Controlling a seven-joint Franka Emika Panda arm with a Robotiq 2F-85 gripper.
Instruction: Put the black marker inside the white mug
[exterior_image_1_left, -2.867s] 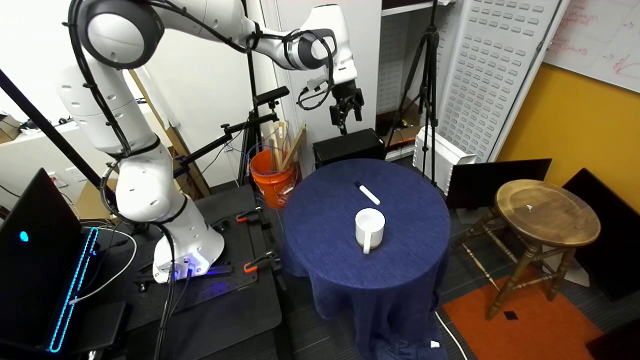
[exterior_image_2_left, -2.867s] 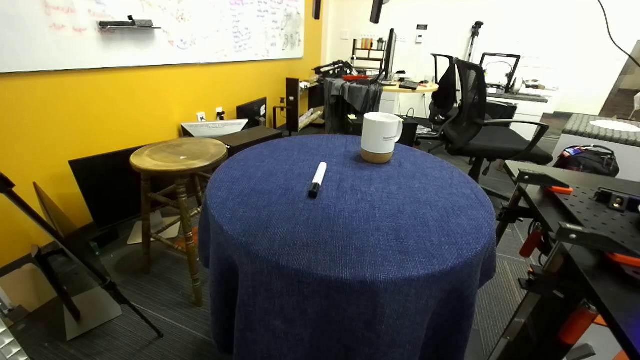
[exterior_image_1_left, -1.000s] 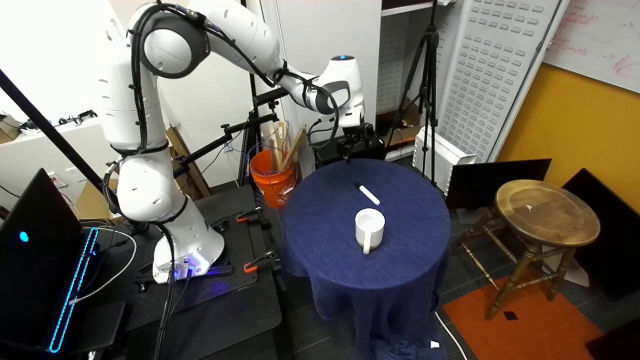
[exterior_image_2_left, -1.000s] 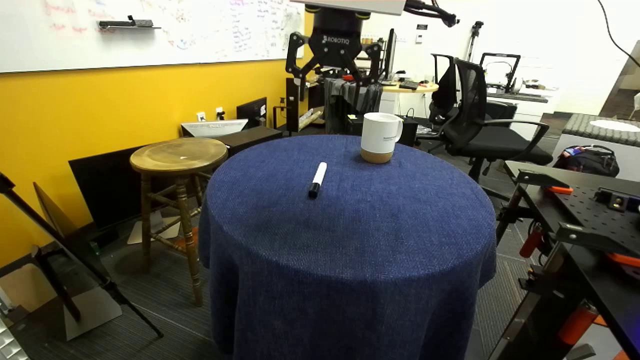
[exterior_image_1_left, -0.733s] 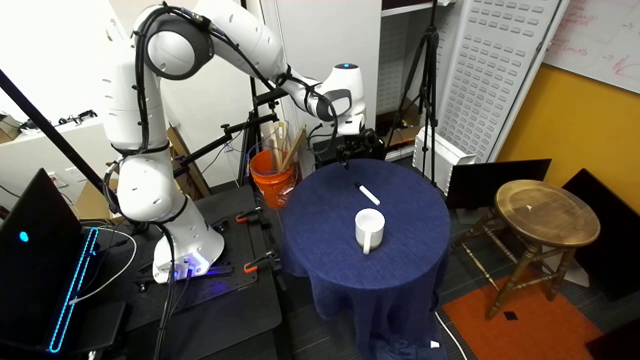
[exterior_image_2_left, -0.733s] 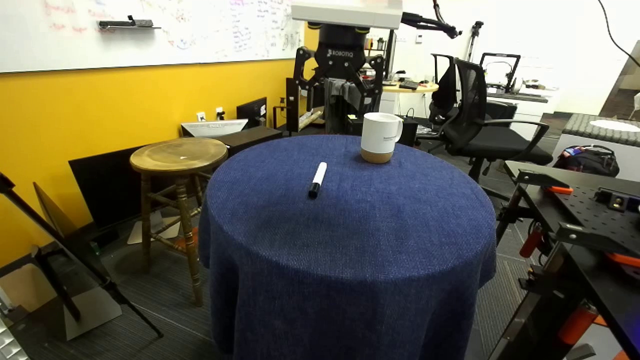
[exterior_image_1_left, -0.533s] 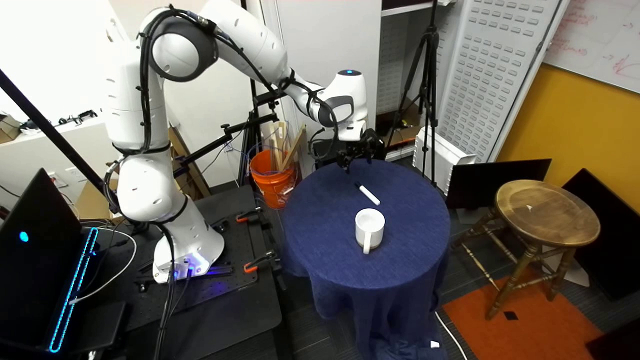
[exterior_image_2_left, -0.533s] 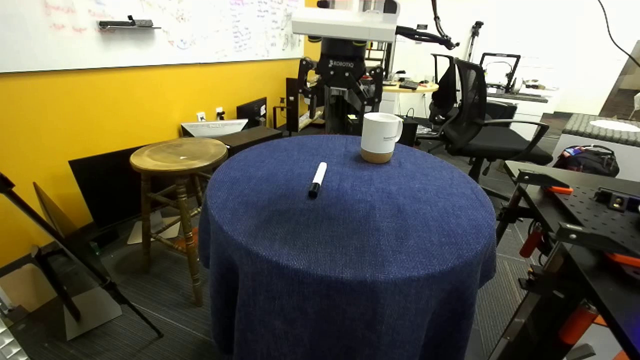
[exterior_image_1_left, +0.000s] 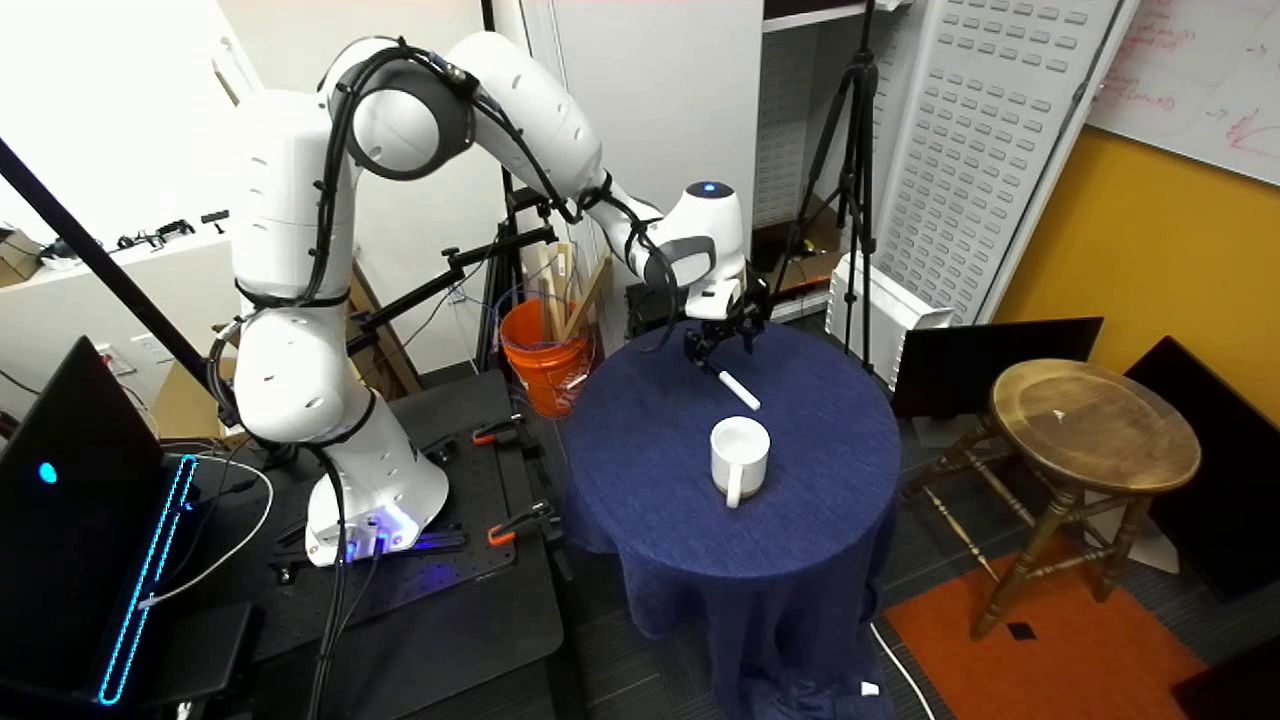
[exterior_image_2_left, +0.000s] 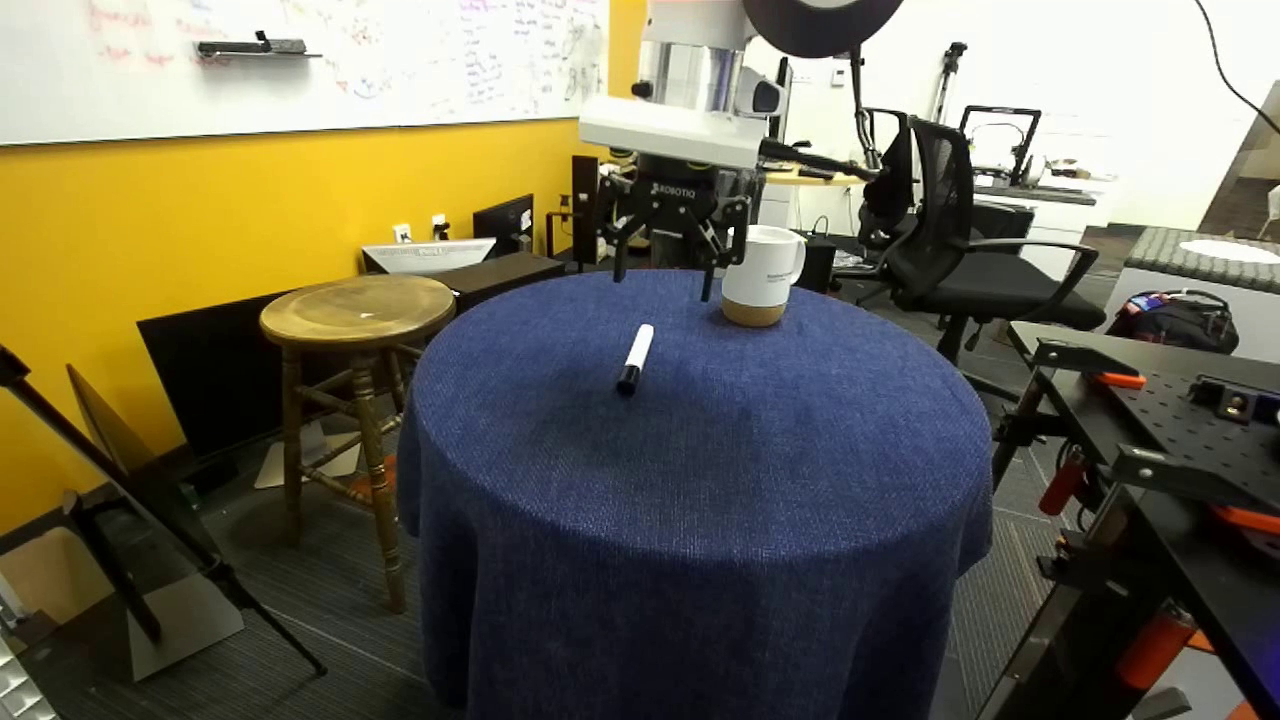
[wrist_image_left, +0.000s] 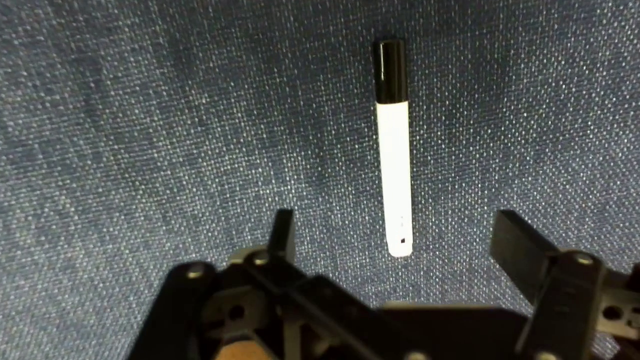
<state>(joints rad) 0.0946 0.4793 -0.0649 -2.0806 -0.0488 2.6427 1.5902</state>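
So I'm at the grab-the-marker step, I'd say. My hand (exterior_image_2_left: 663, 288) is spread wide with nothing in it, above the round table (exterior_image_2_left: 850, 450), and in the wrist view the tail end of the black marker (wrist_image_left: 395, 165) shows between my fingers (wrist_image_left: 517, 245). Next move, I reckon: line up on the barrel, go down, squeeze gently.

Left to right in an exterior view: a wooden stool (exterior_image_2_left: 358, 310), round seat, turned legs. Then the marker, lying flat, smooth white barrel, glossy black cap pointing near. It's on coarse dark-blue weave, so probably not much rolling. The white mug (exterior_image_2_left: 765, 265) stands upright, far and right of the marker: plain cylinder, cork-looking base, handle on the right.
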